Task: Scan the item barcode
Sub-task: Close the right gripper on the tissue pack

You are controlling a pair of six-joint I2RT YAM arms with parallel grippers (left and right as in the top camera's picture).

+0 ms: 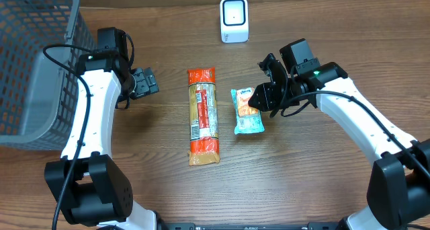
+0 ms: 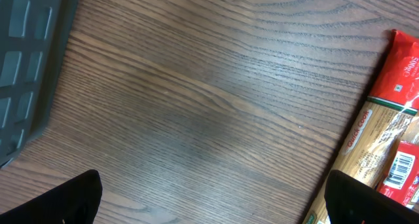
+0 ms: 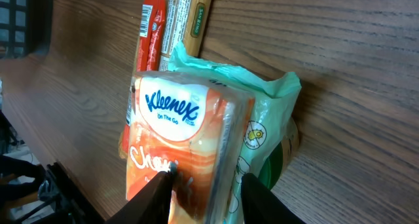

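1. Kleenex tissue pack [image 1: 248, 111] near the middle of the table [image 1: 316, 189], a little to the right side, orange on the front with green wrap beside it.
2. Pinched at its far end between the two fingers [image 3: 154, 196] of the right gripper [image 1: 257, 101], one finger on each side of the pack.
3. Hard to tell whether flat on the wood or lifted a tiny bit.
4. Long pasta pack [image 1: 203, 116] with red ends, lying flat just beside the tissue pack on its left, with a thin strip of wood between them.
5. Small white scanner [image 1: 234, 19] standing up near the far edge of the table, well apart from the tissue pack.
6. Left gripper [image 1: 145, 82] spread wide, holding nothing, over bare wood between the basket and the pasta pack.
7. Big grey basket [image 1: 33, 62] at the far left corner of the table.
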